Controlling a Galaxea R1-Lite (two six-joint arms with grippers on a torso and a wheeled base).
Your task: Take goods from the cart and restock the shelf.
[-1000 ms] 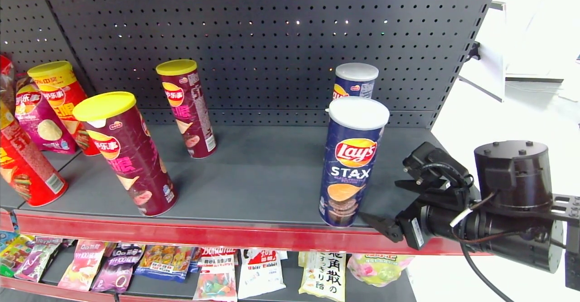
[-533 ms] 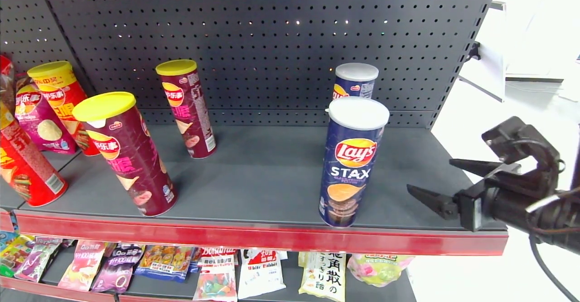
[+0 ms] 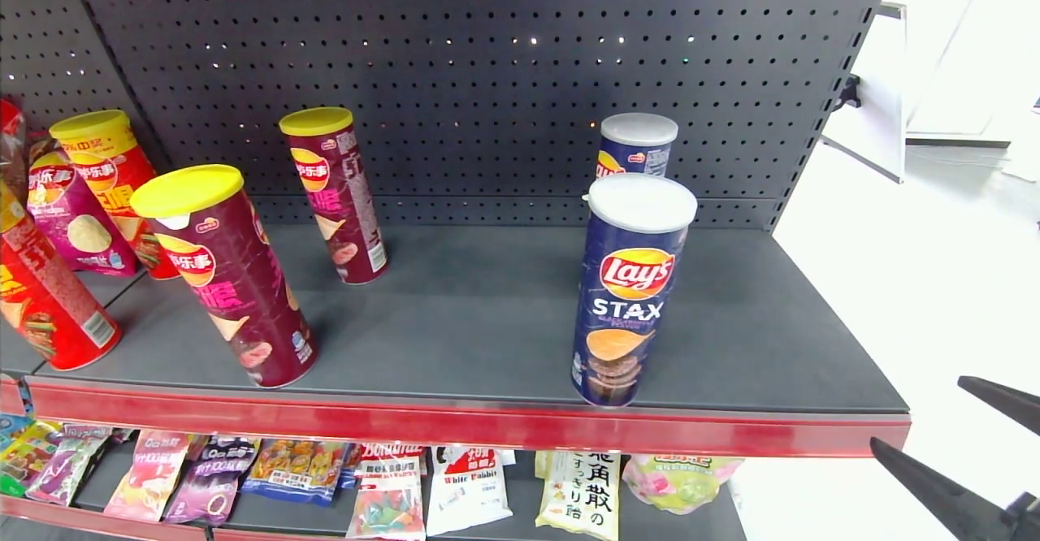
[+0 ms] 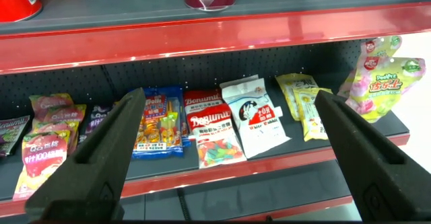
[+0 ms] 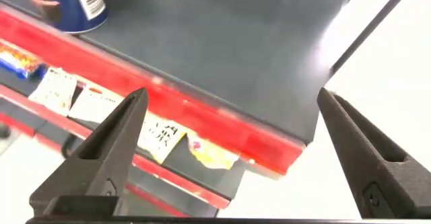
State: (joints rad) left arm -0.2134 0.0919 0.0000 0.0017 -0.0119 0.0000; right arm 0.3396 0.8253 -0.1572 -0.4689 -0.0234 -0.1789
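Where the front blue can [image 3: 632, 289] stands: at 5 o'clock on the shelf [image 3: 487, 313], upright, with its base just behind the red lip [image 3: 471, 425]. It is a tall, glossy printed cylinder under a flat, pale plastic lid.
Rear blue can [image 3: 638, 144]: at 12 o'clock from the front one, close to the pegboard [image 3: 487, 62]. It has the same round shape and pale lid, and is partly hidden by the front can.
Shelf: you have a flat, matte grey deck, a shiny red front lip and a dark back panel of punched holes.
Right gripper [image 3: 918, 412]: at 4 o'clock in your head view, off the shelf's right front corner and well apart from the cans. Its two black, tapering wedge fingers are spread wide with nothing between them. In its own wrist view [image 5: 232, 96] the grey deck and red lip lie beyond it.
Left gripper [image 4: 229, 95]: its matte black wedge fingers are set wide apart and hold nothing. It faces the lower shelf [image 4: 222, 173].
Maroon cans: one stands at 7 o'clock near the lip [image 3: 223, 273] and one at 11 o'clock farther back [image 3: 335, 192]. Both are glossy tubes with yellow lids.
Red can [image 3: 45, 297]: at 9 o'clock, at the deck's left edge.
Snack bags [image 3: 390, 484]: crinkled foil and plastic pouches lying in a row on the lower shelf.
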